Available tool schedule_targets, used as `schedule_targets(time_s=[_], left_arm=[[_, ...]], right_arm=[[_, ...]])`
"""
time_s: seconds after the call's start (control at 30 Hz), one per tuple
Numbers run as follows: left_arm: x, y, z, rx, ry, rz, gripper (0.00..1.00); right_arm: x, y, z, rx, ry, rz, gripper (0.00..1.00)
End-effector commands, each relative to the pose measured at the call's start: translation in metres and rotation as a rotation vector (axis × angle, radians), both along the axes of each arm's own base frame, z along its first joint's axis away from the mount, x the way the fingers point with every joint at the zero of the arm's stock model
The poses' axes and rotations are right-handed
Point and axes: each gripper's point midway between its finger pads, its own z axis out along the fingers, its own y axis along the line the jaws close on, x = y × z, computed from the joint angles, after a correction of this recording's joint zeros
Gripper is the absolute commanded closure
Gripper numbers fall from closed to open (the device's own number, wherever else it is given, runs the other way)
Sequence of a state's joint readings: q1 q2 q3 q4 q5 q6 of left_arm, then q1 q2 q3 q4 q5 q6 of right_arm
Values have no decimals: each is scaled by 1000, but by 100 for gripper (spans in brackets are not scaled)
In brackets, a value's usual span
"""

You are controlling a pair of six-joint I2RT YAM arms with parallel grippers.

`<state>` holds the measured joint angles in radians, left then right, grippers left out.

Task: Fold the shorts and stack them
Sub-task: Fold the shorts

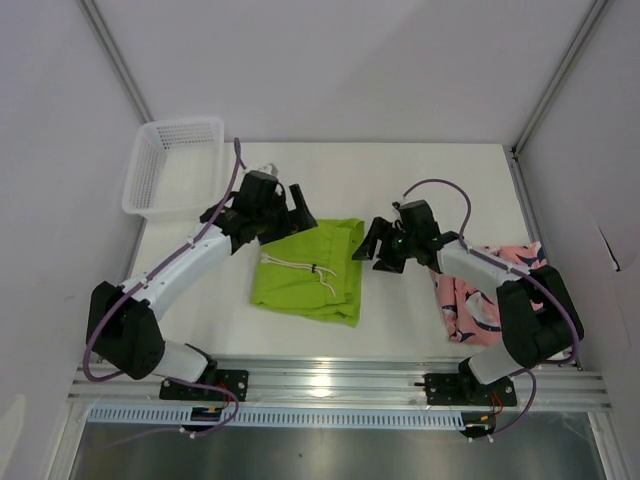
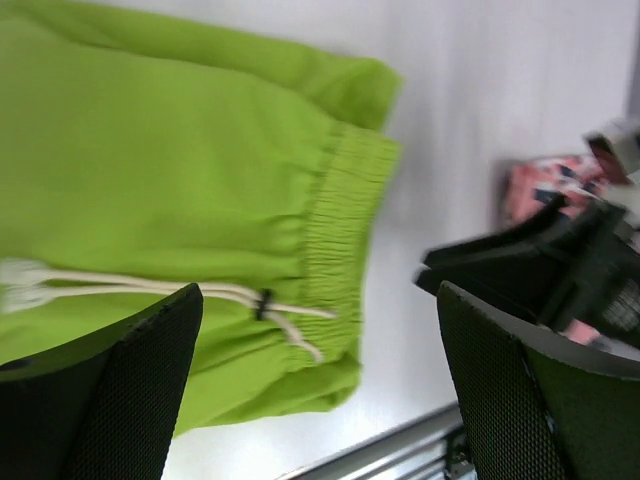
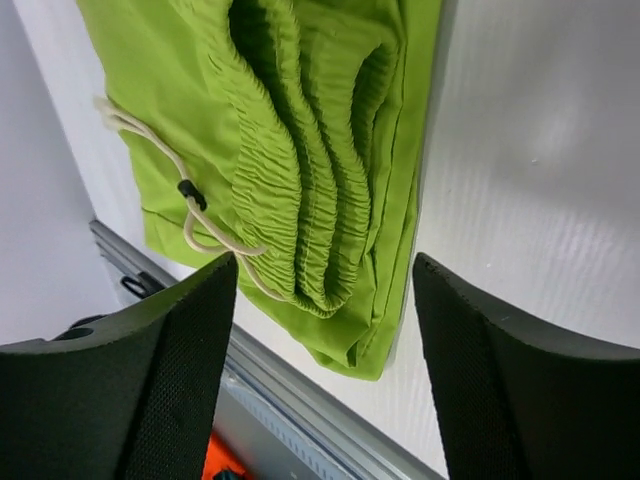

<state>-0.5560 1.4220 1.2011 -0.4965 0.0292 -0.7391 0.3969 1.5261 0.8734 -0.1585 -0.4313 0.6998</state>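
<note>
The lime green shorts (image 1: 310,270) lie folded on the white table, waistband and white drawstring (image 1: 300,268) up. My left gripper (image 1: 290,208) hangs open just past their far left corner, holding nothing; in its wrist view the green shorts (image 2: 180,190) fill the left and the gripper (image 2: 320,340) stands wide over their elastic edge. My right gripper (image 1: 375,245) is open at their right edge, apart from the cloth; its wrist view shows the folded waistband (image 3: 300,170) between the spread fingers of the gripper (image 3: 325,300). The pink printed shorts (image 1: 475,290) lie crumpled at right, partly under the right arm.
A white mesh basket (image 1: 172,165) stands at the back left corner of the table. Grey walls close in on both sides. An aluminium rail (image 1: 330,385) runs along the near table edge, by the arm bases.
</note>
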Motion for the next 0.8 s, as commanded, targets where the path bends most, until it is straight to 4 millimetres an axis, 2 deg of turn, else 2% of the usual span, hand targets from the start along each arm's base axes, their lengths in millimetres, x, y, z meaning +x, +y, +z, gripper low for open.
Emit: schedule_targets(time_s=[0.0,0.07,0.1,0.13,0.17,0.2,0.23,0.3,0.33,0.37,0.4,0.53,0.57,0.6,0.67,0.7,0.77], left_arm=[[-3,41,-17,32,31,25,2],[-6,54,-27,49,46,44,1],[-5,63,-25,46,39,65,2],[-6,66,-26,47,42,70,2],[-8,72,-31,50,51,84,2],[-8,74,-26,45,40,91,2],[-9,76,-25,42,40,94,2],[-13,82,-24,44,43,102,2],[-14,86,-21,59,45,109,2],[-12,92,-17,82,43,130,2],[-13,96,-15,95,44,135,2],[-20,104,-4,103,22,134,2],[-22,105,-4,98,21,127,2],[-23,107,-4,101,25,128,2],[-29,110,0,115,26,117,2],[-31,112,3,123,23,118,2],[-37,116,5,144,21,110,2]], right_arm=[[-14,20,15,-70,-75,-9,24],[-27,23,20,-88,-101,-104,24],[-45,41,25,-50,-76,-134,18],[-55,46,43,-1,-104,-166,13],[-56,39,36,-26,-120,-264,4],[-65,39,36,-20,-104,-326,3],[-77,45,48,40,-95,-432,1],[-92,52,52,70,-110,-461,1],[-92,49,57,73,-142,-518,0],[-106,60,59,105,-121,-524,1],[-109,64,61,111,-121,-530,1],[-121,91,40,147,-19,-503,1],[-124,103,41,184,-2,-493,1],[-126,110,27,165,15,-485,1],[-135,125,23,196,30,-478,1],[-136,129,14,201,49,-509,1],[-134,138,13,249,48,-542,0]])
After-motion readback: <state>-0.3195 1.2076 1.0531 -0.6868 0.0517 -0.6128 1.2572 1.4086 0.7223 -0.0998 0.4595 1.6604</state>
